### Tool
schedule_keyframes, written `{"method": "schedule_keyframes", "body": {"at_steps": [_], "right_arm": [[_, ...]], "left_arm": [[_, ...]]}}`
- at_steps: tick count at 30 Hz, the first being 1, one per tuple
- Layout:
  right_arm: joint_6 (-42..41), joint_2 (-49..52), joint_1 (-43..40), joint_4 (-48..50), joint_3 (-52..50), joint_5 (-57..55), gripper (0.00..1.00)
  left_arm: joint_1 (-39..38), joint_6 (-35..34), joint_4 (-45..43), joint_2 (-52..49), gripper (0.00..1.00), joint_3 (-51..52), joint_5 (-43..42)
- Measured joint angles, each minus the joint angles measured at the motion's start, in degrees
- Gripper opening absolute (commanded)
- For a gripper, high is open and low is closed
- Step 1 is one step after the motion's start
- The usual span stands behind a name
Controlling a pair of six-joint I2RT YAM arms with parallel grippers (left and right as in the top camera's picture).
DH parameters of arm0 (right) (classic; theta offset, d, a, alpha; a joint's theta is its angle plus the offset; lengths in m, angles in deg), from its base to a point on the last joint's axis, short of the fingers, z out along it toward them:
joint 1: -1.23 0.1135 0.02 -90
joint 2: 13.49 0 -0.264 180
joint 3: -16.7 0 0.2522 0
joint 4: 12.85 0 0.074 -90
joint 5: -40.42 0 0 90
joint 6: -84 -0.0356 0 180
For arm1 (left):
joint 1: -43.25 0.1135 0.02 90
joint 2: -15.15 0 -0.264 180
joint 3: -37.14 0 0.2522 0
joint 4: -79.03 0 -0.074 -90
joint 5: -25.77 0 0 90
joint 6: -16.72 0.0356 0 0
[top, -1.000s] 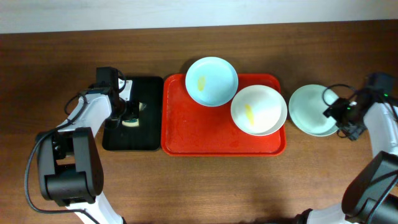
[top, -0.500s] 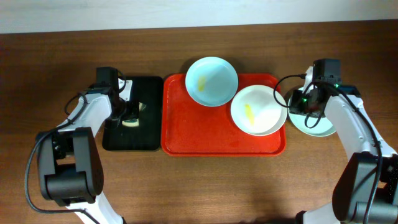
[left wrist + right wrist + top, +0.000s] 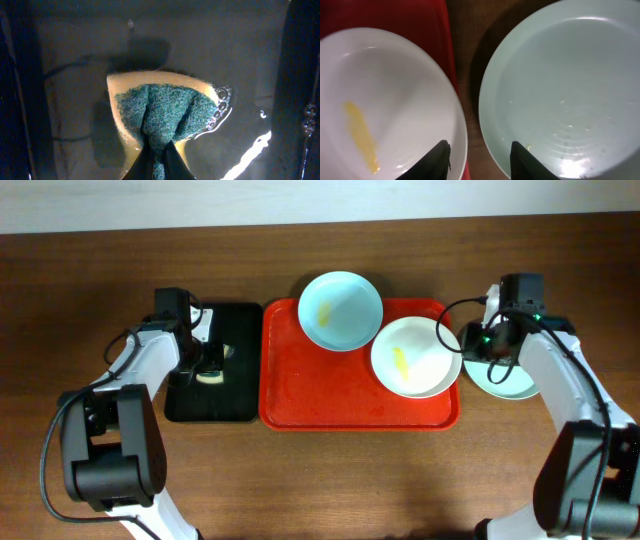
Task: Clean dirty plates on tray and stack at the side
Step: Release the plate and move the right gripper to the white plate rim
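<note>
- Overhead: we see the red tray at mid-table carrying two smeared plates, a mint-blue plate overhanging its far rim and a white plate overhanging its right rim. A third, the side plate, lies on the wood just right of the tray, which we take for the start of the stack. The left gripper sits low in the black tray. The right gripper hovers between the white plate and the side plate.
- Left wrist: the jaws are pinched tight on a green-faced sponge, which rests in a film of bubbly water, likely to wet it for scrubbing.
- Right wrist: the fingers stand apart and empty, straddling the strip of bare wood between the two plates. The white plate bears a yellow streak, so we judge it is the next plate to be handled.
</note>
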Motion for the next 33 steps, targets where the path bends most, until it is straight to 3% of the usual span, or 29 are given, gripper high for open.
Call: {"method": "schedule_keyframes", "body": {"at_steps": [3,6,10,15,26,33], "right_arm": [[0.02,3.43,0.15,0.55,0.00,0.35,0.38],[0.17,6.38,0.57,1.09,-0.02,1.09,0.16],[0.42,6.86,0.96,1.55,-0.02,1.88,0.04],[0.59,6.86,1.05,-1.20,0.66,3.13,0.04],[-0.90,6.84,1.07,-24.26,6.64,13.40,0.04],[-8.11,6.84,1.07,-24.92,5.07,14.75,0.04]], "left_arm": [[0.00,0.00,0.00,0.00,0.05,0.00,-0.02],[0.00,0.00,0.00,0.00,0.05,0.00,-0.02],[0.00,0.00,0.00,0.00,0.05,0.00,-0.02],[0.00,0.00,0.00,0.00,0.05,0.00,0.00],[0.00,0.00,0.02,0.00,0.05,-0.02,-0.02],[0.00,0.00,0.02,0.00,0.05,-0.04,0.00]]}}
